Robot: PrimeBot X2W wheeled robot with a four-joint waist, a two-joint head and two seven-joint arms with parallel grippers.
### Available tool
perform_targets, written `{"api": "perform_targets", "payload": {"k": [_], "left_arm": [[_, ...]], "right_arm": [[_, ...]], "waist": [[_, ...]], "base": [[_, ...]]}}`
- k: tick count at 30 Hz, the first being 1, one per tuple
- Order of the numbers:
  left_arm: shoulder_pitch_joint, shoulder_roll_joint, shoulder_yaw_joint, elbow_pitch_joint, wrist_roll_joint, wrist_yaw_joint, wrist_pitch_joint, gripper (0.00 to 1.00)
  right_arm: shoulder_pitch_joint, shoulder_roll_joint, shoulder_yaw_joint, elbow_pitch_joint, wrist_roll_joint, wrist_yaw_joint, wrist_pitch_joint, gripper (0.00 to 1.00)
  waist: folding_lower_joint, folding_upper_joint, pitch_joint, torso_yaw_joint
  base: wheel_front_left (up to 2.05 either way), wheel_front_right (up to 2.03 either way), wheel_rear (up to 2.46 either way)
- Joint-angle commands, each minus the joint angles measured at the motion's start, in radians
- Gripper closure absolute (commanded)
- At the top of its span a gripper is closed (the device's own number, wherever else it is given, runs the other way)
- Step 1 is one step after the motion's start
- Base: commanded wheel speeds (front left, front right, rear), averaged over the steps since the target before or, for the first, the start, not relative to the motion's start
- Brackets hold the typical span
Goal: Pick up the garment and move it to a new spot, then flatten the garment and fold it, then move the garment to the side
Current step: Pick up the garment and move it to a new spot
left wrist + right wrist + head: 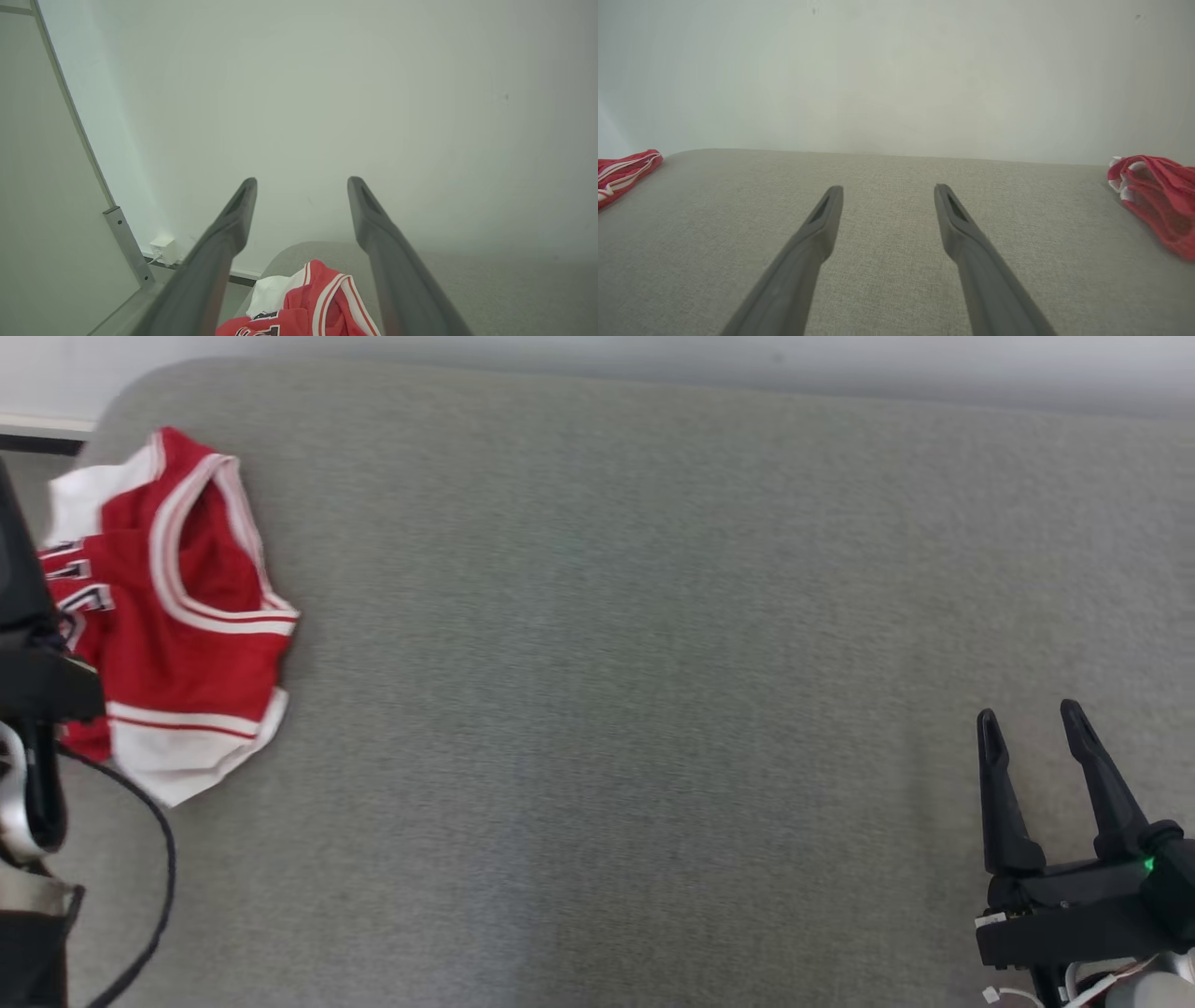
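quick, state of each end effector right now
left end effector: open, holding nothing
right end effector: open, holding nothing

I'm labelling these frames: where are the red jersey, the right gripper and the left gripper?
red jersey [187, 653], head view, on its red body panel.
right gripper [1029, 711], head view, midway between its fingertips.
left gripper [302, 180], left wrist view, midway between its fingertips.

A grey pad [653, 663] bears a crumpled jersey [177, 616] at its far-left corner and a red cloth [1157, 196] at its right end.
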Motion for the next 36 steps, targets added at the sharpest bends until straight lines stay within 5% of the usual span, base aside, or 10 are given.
{"api": "perform_targets", "payload": {"k": [1, 17, 32, 33, 34, 36], "left_arm": [[-0.02, 0.01, 0.001, 0.016, 0.003, 0.0, 0.01, 0.0], [-0.095, 0.076, -0.011, 0.349, -0.035, -0.009, 0.217, 0.0], [-0.114, 0.057, -0.045, 0.613, -0.089, -0.019, 0.508, 0.0], [-0.119, 0.056, -0.045, 0.623, -0.09, -0.011, 0.514, 0.11], [-0.125, 0.056, -0.048, 0.629, -0.09, -0.013, 0.515, 1.0], [-0.136, 0.049, -0.053, 0.629, -0.088, -0.013, 0.494, 1.0]], "right_arm": [[-0.013, 0.0, 0.0, -0.009, 0.0, -0.002, -0.005, 0.0], [-0.046, -0.001, -0.004, -0.014, 0.0, -0.002, -0.003, 0.0], [-0.051, 0.002, -0.002, -0.031, -0.012, -0.002, 0.013, 0.0], [-0.052, 0.003, -0.001, -0.032, -0.013, -0.002, 0.016, 0.0], [-0.053, 0.003, -0.001, -0.033, -0.014, -0.002, 0.016, 0.0], [-0.051, 0.003, -0.002, -0.033, -0.015, -0.002, 0.017, 0.0]], "waist": [[-0.0002, -0.0002, 0.104, -0.117], [-0.0002, -0.0002, 0.135, -0.183], [-0.0002, -0.0002, 0.131, -0.191], [-0.0002, -0.0002, 0.131, -0.192], [-0.0002, -0.0002, 0.13, -0.192], [-0.0002, -0.0002, 0.124, -0.192]], "base": [[0.0, 0.0, 0.0], [0.0, 0.0, 0.0], [0.0, 0.0, 0.0], [0.0, 0.0, 0.0], [0.0, 0.0, 0.0], [0.0, 0.0, 0.0]]}}
